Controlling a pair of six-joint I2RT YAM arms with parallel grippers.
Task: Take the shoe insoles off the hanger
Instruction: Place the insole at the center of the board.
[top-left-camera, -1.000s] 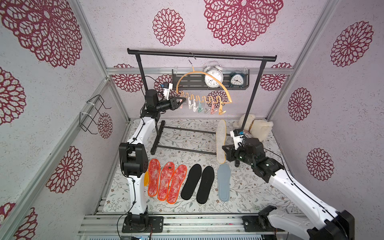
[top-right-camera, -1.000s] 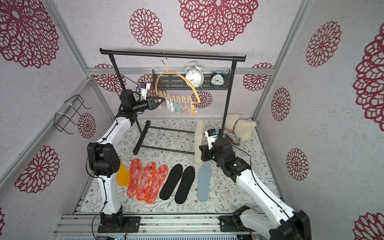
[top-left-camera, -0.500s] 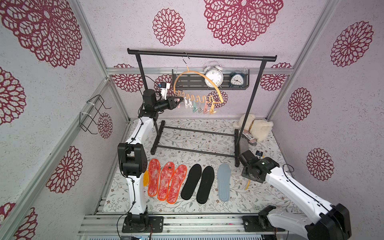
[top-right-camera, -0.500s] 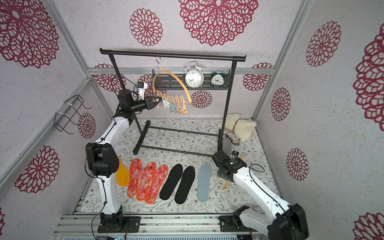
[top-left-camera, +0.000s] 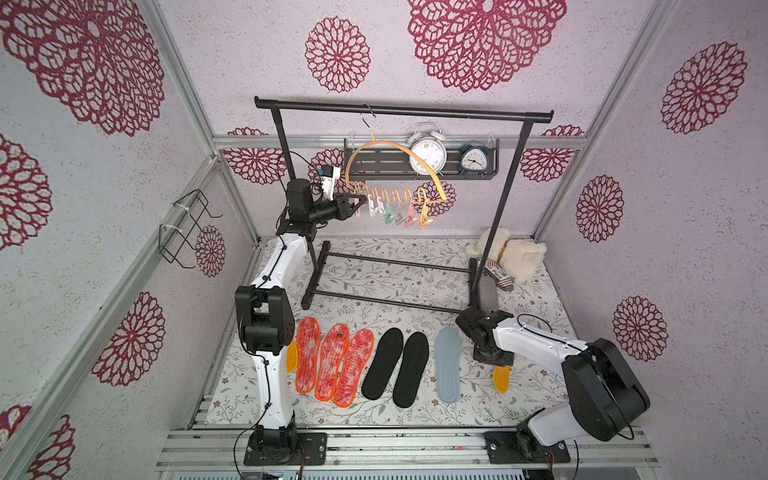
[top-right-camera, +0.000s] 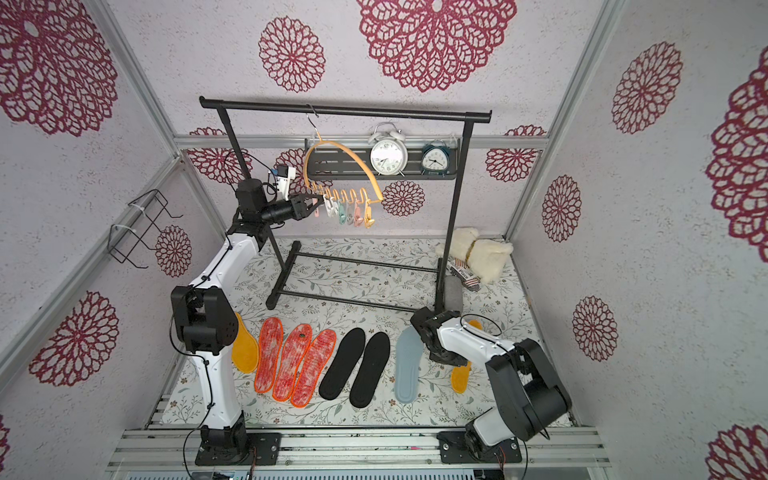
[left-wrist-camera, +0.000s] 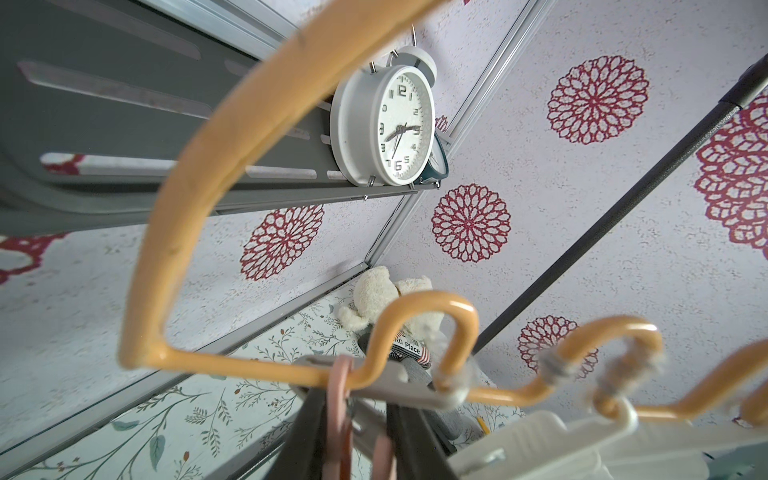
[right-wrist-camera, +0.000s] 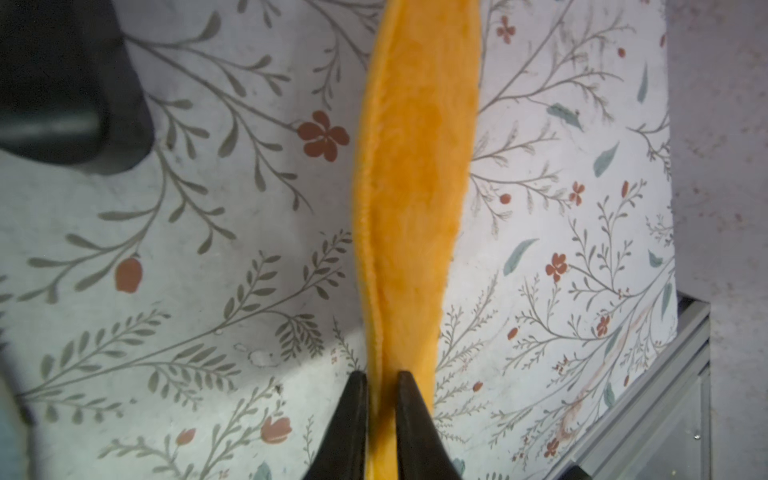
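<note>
The orange-tan hanger (top-left-camera: 409, 148) (top-right-camera: 340, 147) (left-wrist-camera: 199, 166) hangs on the rack, and its pastel clothespins (top-left-camera: 395, 210) hold nothing. My left gripper (top-left-camera: 360, 202) (top-right-camera: 318, 202) (left-wrist-camera: 353, 399) is shut on the pink clothespin at the hanger's left end. On the mat lie three red-speckled insoles (top-left-camera: 328, 361), two black ones (top-left-camera: 395, 365), a blue-grey one (top-left-camera: 448, 365) and a yellow-orange one (top-right-camera: 245, 349) behind the left arm. My right gripper (top-left-camera: 492, 361) (top-right-camera: 446, 359) (right-wrist-camera: 381, 376) points down at the front right. Its fingers are at the side edge of another yellow-orange insole (top-left-camera: 501, 378) (right-wrist-camera: 415, 166), which rests on the mat.
The black garment rack (top-left-camera: 399, 111) spans the back, its feet on the mat. Two clocks (top-left-camera: 428, 151) stand on a wall shelf behind it. A plush toy (top-left-camera: 511, 257) and a grey case (top-left-camera: 488, 295) sit at the back right. A wire basket (top-left-camera: 183, 228) hangs on the left wall.
My right arm came down from beside the rack to the front right mat, carrying the yellow-orange insole, which now rests there. The left gripper stayed on the hanger, which swung a little left.
</note>
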